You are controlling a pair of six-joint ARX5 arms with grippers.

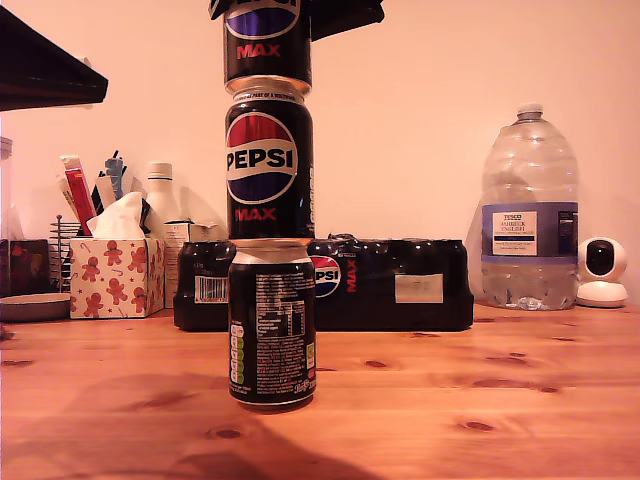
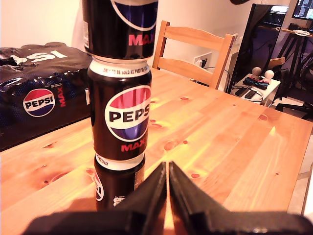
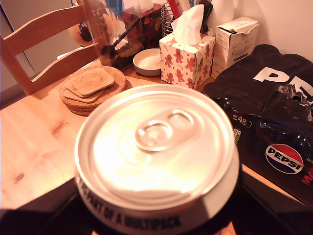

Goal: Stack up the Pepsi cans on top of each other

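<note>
Three black Pepsi cans stand stacked on the wooden table (image 1: 480,400) in the middle of the exterior view: the bottom can (image 1: 272,325), the middle can (image 1: 269,165) and the top can (image 1: 267,40). My second gripper (image 1: 285,12) is shut on the top can, its black fingers (image 1: 345,15) showing on either side. The second wrist view looks straight down on that can's silver lid (image 3: 156,147). My first gripper (image 2: 167,166) is shut on nothing, low beside the stack and aimed at the middle can (image 2: 122,122). It shows at the exterior view's left edge.
Behind the stack lies a shrink-wrapped black multipack (image 1: 390,285). A big water bottle (image 1: 528,215) and a white camera (image 1: 602,272) stand at the exterior view's right, a tissue box (image 1: 115,275) at its left. Coasters (image 3: 90,88), a bowl (image 3: 146,61) and a chair (image 2: 195,46) are nearby.
</note>
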